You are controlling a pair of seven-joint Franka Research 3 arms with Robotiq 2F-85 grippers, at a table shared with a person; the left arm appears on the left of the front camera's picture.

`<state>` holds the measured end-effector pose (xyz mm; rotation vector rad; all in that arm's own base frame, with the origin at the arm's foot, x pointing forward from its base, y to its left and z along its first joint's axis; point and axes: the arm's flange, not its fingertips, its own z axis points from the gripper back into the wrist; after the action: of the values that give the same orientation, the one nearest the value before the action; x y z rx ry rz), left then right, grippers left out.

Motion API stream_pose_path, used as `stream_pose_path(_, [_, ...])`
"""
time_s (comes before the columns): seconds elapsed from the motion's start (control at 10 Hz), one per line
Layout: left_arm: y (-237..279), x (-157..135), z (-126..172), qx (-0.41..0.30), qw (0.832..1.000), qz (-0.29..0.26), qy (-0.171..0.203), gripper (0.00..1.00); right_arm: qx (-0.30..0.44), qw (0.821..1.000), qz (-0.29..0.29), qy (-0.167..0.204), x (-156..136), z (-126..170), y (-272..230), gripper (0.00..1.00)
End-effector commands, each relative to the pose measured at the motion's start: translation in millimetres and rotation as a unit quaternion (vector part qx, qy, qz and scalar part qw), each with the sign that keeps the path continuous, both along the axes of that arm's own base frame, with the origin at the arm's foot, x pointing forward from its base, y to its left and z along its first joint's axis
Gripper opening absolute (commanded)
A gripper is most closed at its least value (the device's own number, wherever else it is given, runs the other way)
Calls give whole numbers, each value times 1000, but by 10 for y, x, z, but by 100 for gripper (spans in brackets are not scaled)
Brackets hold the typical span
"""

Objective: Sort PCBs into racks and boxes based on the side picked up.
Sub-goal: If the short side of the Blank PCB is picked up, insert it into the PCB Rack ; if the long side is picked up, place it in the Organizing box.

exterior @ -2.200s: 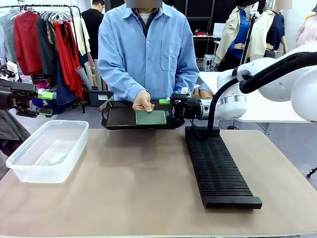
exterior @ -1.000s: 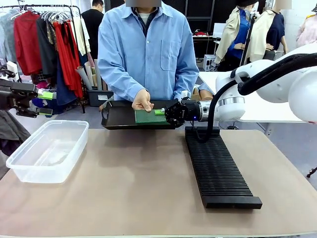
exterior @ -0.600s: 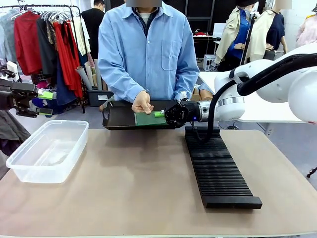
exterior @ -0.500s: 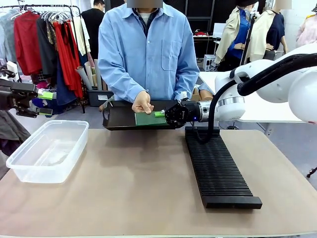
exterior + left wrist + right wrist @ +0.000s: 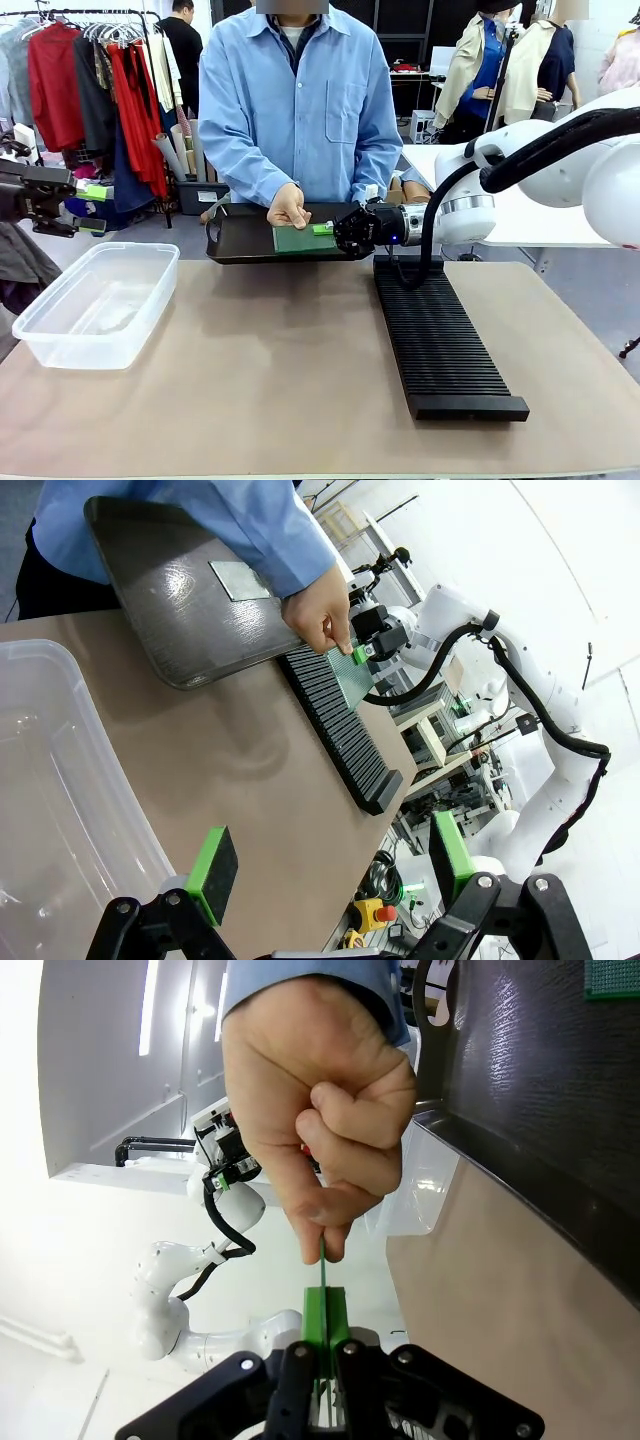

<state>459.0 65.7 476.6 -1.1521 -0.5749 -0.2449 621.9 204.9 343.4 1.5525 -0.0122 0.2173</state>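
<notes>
A person's hand [image 5: 288,208] pinches the left edge of a green PCB [image 5: 298,238] just above the smooth black tray [image 5: 238,248] the person holds. My right gripper [image 5: 323,229] is shut on the PCB's right edge. In the right wrist view the board [image 5: 322,1258] is edge-on between the hand [image 5: 318,1110] and my right gripper [image 5: 325,1322]. Another PCB [image 5: 612,978] lies flat on the tray [image 5: 540,1110]. The black ribbed rack [image 5: 440,335] lies at the right, the clear box [image 5: 95,300] at the left. My left gripper [image 5: 97,207] hovers open beyond the box, with nothing between its green fingers [image 5: 212,860].
The person in a blue shirt [image 5: 295,100] stands at the table's far edge. A clothes rail [image 5: 90,80] stands behind at the left. The brown tabletop [image 5: 270,370] between box and rack is bare. My right arm [image 5: 540,170] reaches in over the rack's far end.
Since the earliest frame my right gripper has stayed nearly in place and shut on the PCB's right edge. Over the last second nothing has visibly moved.
</notes>
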Motion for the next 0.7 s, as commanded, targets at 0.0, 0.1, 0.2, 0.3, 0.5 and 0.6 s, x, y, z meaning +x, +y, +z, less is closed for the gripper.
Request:
stream_pose_path(0.0, [2,-3,7,-1,1000,0,0,100,9,1000,-5,0,3,14,28,0])
stream_pose_path(0.1, [2,-3,7,-1,1000,0,0,100,9,1000,-5,0,3,14,28,0])
stream_pose_path(0.2, [2,-3,7,-1,1000,0,0,100,9,1000,-5,0,3,14,28,0])
stream_pose_path(0.3, [2,-3,7,-1,1000,0,0,100,9,1000,-5,0,3,14,28,0])
stream_pose_path(0.5, [2,-3,7,-1,1000,0,0,100,9,1000,-5,0,3,14,28,0])
stream_pose_path(0.6, [2,-3,7,-1,1000,0,0,100,9,1000,-5,0,3,14,28,0])
